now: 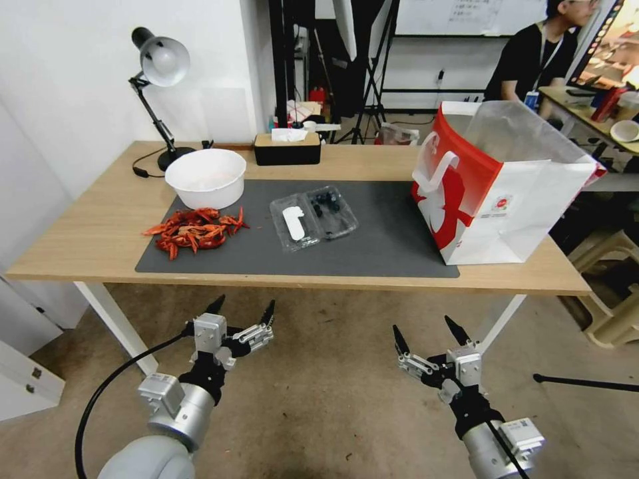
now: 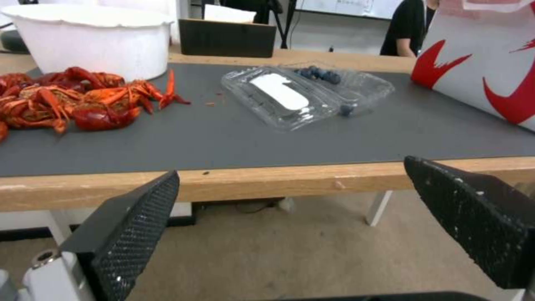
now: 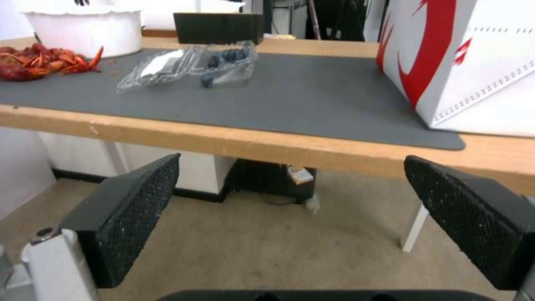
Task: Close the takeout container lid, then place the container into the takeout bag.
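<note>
Wooden table (image 1: 100,233) carries a dark grey mat (image 1: 386,246), and on the mat's right end stands the takeout bag (image 1: 512,206), stiff white-and-red paper, upright with its mouth open. Left of the bag and well apart from it, near the middle of the mat, lies the container (image 1: 314,218), spread open and flat. Its lid (image 1: 293,224), the half bearing the white piece, sits toward the white bowl (image 1: 205,177); the other half holds dark berries. Thin clear plastic like this is probably light, slippery and easily crushed, so the lid's free outer edge looks the best place to lift and fold, and the shut box is best gripped gently across its short sides. The left gripper (image 1: 242,309) and right gripper (image 1: 430,334) are held in front of the table's front edge, a little above table-top height, fingers spread wide, holding and touching nothing.
</note>
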Tool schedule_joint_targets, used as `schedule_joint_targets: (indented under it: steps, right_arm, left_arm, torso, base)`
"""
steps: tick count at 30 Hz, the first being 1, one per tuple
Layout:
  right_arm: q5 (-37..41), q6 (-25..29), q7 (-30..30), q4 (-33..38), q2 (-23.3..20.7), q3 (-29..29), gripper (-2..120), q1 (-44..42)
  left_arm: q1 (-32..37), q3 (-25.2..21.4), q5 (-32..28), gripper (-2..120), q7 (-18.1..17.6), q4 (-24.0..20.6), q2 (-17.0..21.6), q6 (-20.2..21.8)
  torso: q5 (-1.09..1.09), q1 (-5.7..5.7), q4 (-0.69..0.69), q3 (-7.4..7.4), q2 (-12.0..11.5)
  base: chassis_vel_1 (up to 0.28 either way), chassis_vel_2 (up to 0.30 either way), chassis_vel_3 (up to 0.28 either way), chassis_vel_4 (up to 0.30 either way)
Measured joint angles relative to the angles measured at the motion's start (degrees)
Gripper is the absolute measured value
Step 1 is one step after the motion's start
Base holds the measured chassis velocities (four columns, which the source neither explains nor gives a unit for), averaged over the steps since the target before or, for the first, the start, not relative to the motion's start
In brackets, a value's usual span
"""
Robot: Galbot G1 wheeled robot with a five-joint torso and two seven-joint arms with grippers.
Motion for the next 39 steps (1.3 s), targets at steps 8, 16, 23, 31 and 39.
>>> schedule_joint_targets:
  steps: [8, 16, 23, 31, 39]
  right_arm:
    - [0.2, -0.4, -0.3, 0.2, -0.2, 0.1, 100, 0.6]
    - [11.6, -4.3, -0.5, -1.6, -6.9, -1.0, 100, 6.3]
    - [30.8, -9.3, 2.2, -5.1, -16.4, -2.4, 100, 16.3]
    - [40.1, -12.1, 8.2, -12.2, -25.0, -8.0, 100, 29.1]
    - [38.7, -19.0, 17.6, -19.8, -28.3, -18.2, 100, 47.0]
  left_arm:
    - [0.1, -0.3, 0.0, 100, -0.1, 0.4, 0.0, -1.1]
    - [0.2, -0.7, -0.2, 100, 0.0, 0.3, 0.3, -1.2]
    - [0.2, -0.7, -0.2, 100, -0.1, 0.4, 0.0, -1.6]
    - [0.6, -1.3, 0.1, 100, -0.3, 0.5, -0.8, -2.2]
    - [0.7, -1.6, 0.7, 100, -0.5, 0.7, -1.6, -2.5]
  torso:
    - [0.00, 0.00, -0.01, 0.00, 0.0]
    - [0.02, 0.00, -0.01, 0.00, 0.0]
    - [0.02, 0.00, -0.01, 0.00, 0.0]
    - [0.01, 0.01, -0.01, 0.01, 0.0]
    - [-0.01, 0.01, 0.01, 0.02, 0.0]
  base:
    - [0.000, 0.000, 0.000, 0.000]
    - [0.000, 0.000, 0.000, 0.000]
    - [0.000, 0.000, 0.000, 0.000]
    - [0.000, 0.000, 0.000, 0.000]
    - [0.000, 0.000, 0.000, 0.000]
